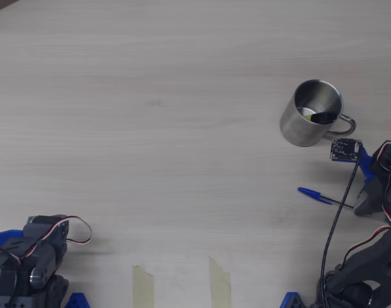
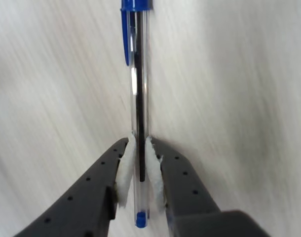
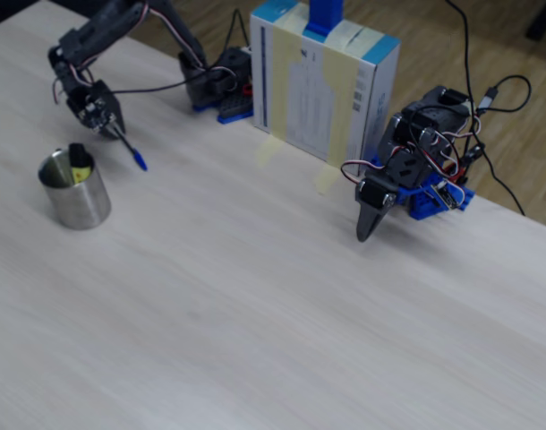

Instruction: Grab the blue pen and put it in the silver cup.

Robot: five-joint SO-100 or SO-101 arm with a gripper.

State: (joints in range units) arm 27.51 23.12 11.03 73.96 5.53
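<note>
The blue pen (image 2: 139, 94) has a clear barrel, blue cap and blue end plug. My gripper (image 2: 139, 148) is shut on its barrel near the plug end, between white-padded fingers (image 2: 125, 168). In the overhead view the gripper (image 1: 357, 205) is at the right edge and the pen (image 1: 314, 195) sticks out to the left, cap end first. The silver cup (image 1: 311, 113) stands upright just beyond it, handle toward the arm, with yellow and black bits inside. In the fixed view the gripper (image 3: 112, 128) holds the pen (image 3: 130, 150) just behind and right of the cup (image 3: 73, 190).
A second, idle arm (image 1: 35, 253) sits at the overhead view's lower left; it also shows in the fixed view (image 3: 407, 179). A taped box (image 3: 322, 81) stands at the table's far side. Two tape strips (image 1: 143, 285) lie near the overhead view's bottom edge.
</note>
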